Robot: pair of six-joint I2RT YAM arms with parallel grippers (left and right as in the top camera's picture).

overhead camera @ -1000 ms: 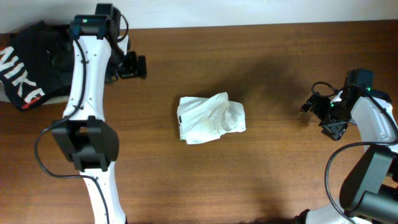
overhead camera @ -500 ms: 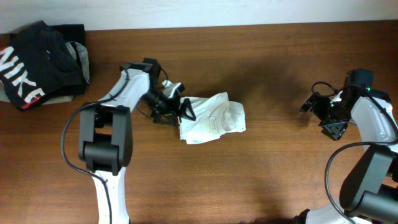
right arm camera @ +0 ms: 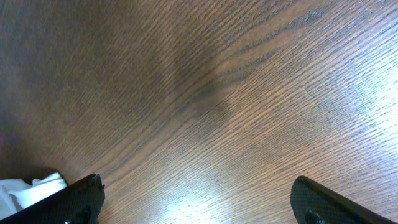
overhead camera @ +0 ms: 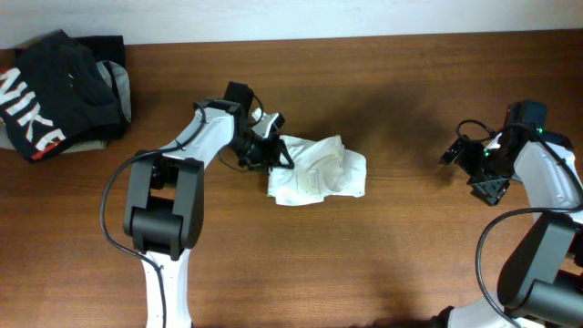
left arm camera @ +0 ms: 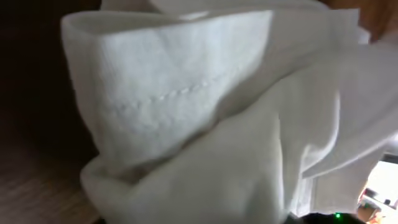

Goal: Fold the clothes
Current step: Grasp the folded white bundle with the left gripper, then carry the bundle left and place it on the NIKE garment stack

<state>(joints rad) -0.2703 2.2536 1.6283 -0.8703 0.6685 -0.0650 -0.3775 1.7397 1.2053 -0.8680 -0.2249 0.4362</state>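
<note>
Left jaws are pressed against the 9 o'clock edge of the crumpled white cloth garment (overhead camera: 321, 171) at bench (overhead camera: 410, 246) centre; they are closing on it. Right jaws are held apart, empty. One hem should be pinched and drawn flat. Counted: one white garment, one black lettered pile (overhead camera: 55, 82).

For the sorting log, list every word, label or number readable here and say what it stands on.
"NIKE": large white letters on the black garment, top left of the overhead view, partly cut off by the picture's edge.
Faint grey marking on the white cloth: too small to read.
Both wrist views: no text.
</note>
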